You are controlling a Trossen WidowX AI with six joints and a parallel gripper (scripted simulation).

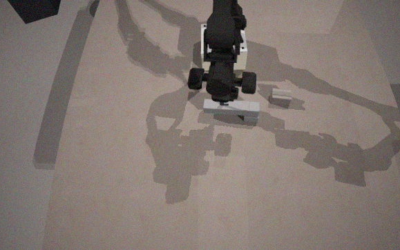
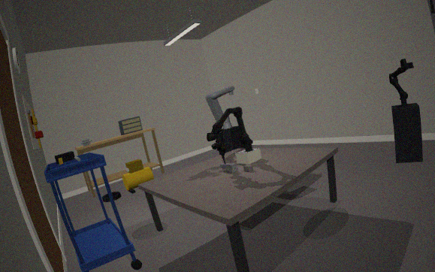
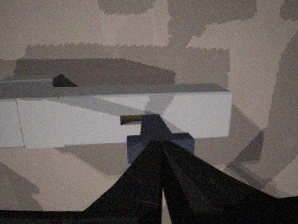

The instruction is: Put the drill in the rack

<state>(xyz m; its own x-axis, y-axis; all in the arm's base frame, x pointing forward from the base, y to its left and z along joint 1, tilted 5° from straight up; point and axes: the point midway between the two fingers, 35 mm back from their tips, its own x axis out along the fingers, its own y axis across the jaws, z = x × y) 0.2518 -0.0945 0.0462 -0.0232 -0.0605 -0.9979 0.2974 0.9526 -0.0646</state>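
The long pale grey holder [image 1: 231, 106] [image 3: 200, 112] lies across the table, with a slot in its top. The dark blue-grey T-shaped key [image 3: 151, 128] stands in that slot, its crosshead above the holder. A yellowish-brown piece [image 3: 131, 120] shows in the slot beside it. I cannot make out the drill. My gripper [image 2: 224, 161] [image 3: 158, 149] is shut and empty, its fingertips at the key's crosshead; I cannot tell whether they press on it. In the top view the arm hides the fingertips. A small grooved block [image 1: 281, 97], apparently the rack, sits right of the holder.
A white box [image 1: 241, 61] [image 2: 249, 156] stands behind the holder, under the arm. A low grey piece [image 1: 251, 118] [image 3: 25, 84] shows beneath the holder's right end in the top view. A blue cart [image 2: 101, 240] stands to the left of the table [image 2: 201, 195]. Arm shadows cross the table top.
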